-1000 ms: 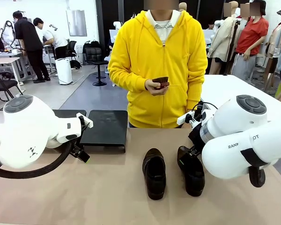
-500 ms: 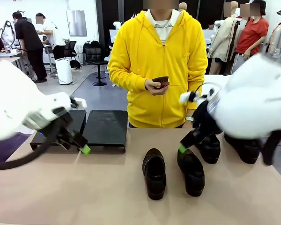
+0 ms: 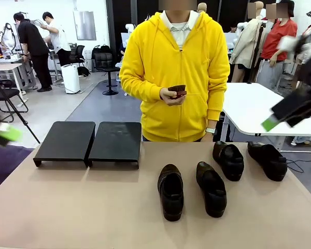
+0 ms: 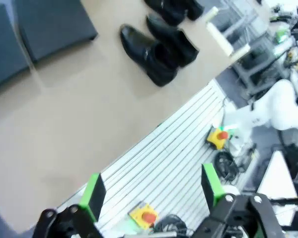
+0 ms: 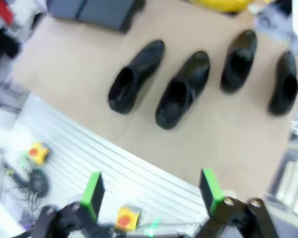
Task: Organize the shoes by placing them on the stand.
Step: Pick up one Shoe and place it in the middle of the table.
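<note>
Front view: arms have withdrawn to the edges, seemingly mid-swing, uncovering four shoes; left gripper and right gripper both agape.

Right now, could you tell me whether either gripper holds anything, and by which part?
Nothing is held: the left gripper and right gripper are open and empty; the shoes lie on the table.
</note>
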{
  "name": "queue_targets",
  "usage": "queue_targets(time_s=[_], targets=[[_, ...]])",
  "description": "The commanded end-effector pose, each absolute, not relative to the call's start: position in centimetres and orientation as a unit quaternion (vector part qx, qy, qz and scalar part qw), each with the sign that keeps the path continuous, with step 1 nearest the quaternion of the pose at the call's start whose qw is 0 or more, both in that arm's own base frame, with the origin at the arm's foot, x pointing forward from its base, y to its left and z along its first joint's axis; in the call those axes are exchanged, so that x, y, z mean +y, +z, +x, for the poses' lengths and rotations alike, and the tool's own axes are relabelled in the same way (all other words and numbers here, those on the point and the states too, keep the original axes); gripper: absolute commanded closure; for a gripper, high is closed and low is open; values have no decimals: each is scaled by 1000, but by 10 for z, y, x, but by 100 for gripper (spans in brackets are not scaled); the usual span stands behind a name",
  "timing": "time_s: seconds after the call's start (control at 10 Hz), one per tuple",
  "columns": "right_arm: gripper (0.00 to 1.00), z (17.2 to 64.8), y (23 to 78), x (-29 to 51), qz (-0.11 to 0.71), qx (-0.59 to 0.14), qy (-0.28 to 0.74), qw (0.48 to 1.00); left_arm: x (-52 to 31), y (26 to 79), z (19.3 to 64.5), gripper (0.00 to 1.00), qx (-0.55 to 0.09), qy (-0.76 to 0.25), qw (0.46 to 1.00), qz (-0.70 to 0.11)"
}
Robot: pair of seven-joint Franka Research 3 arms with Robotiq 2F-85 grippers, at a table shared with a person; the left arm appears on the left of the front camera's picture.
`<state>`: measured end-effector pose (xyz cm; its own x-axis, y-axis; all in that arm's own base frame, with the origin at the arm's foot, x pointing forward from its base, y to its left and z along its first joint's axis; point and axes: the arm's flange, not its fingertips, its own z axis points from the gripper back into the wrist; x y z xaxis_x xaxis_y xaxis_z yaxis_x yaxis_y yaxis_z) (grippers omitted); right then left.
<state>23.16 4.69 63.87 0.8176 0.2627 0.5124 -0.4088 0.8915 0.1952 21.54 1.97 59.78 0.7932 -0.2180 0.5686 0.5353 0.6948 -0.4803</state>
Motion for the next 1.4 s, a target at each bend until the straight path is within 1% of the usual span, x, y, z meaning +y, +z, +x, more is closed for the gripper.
queue_targets(time_s=[0.0,0.1,0.2,0.3,1.1,1.2,1.3], targets=[[0,205,626,2,169,-276,92,942,71,558,171,0,-282,-137,891,-328],[0,189,619,-22,175,-289,49,940,95,546,156,0,-300,-106,884,-341],[0,186,611,-32,159,-295,8,942,105,542,164,0,-307,-76,882,-348],[0,199,637,-9,166,-274,93,943,92,598,170,0,-283,-133,887,-341],[0,199,637,-9,166,-274,93,943,92,598,170,0,-283,-133,887,-341],[0,198,634,-9,154,-274,83,946,92,598,170,0,-283,-133,887,-341],[0,227,630,-8,114,-265,53,956,92,598,170,0,-283,-133,887,-341]])
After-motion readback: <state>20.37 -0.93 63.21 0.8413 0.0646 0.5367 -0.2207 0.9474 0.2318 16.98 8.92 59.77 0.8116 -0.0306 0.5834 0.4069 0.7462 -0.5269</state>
